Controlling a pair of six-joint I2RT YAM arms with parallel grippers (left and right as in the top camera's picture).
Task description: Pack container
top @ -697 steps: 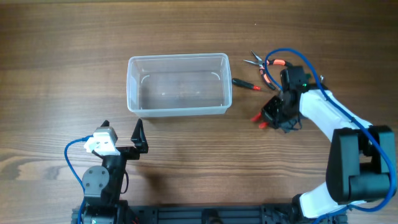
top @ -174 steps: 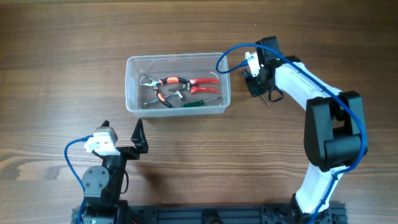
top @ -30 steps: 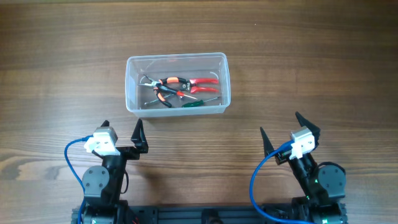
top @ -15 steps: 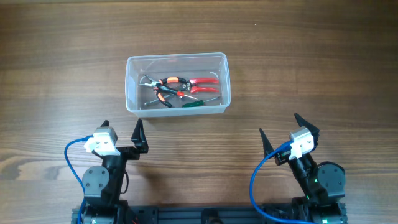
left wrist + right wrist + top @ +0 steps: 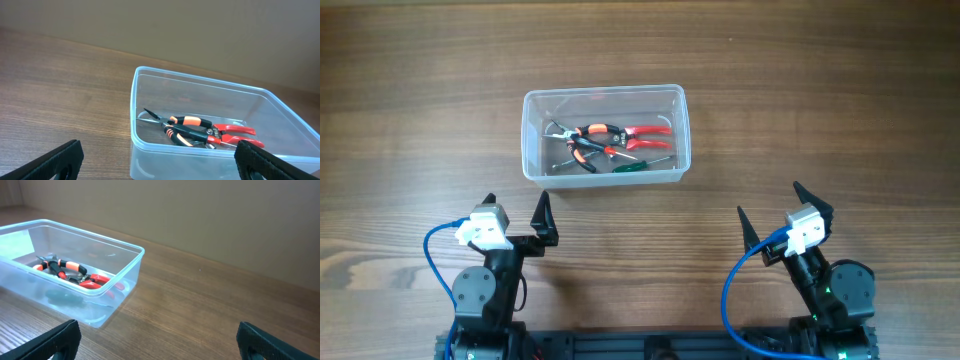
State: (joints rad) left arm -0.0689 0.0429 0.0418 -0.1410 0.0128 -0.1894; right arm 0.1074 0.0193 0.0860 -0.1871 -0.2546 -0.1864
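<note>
The clear plastic container [image 5: 533,130] stands on the wooden table, left of centre and toward the far side. Inside it lie red-handled pliers [image 5: 642,136], orange-and-black pliers [image 5: 588,134] and a green-handled tool [image 5: 630,167]. The left wrist view shows the container [image 5: 150,127] just ahead, with the pliers [image 5: 192,121] in it. In the right wrist view the container [image 5: 131,267] sits ahead to the left. My left gripper [image 5: 516,211] rests near the table's front edge, open and empty. My right gripper [image 5: 771,209] rests at the front right, open and empty, far from the container.
Blue cables loop beside both arm bases, the left cable [image 5: 432,262] and the right cable [image 5: 732,290]. A black rail [image 5: 650,345] runs along the front edge. Bare wood surrounds the container.
Nothing has moved over the last second. Earlier the right arm put the tools into the container and drew back to the front right.
</note>
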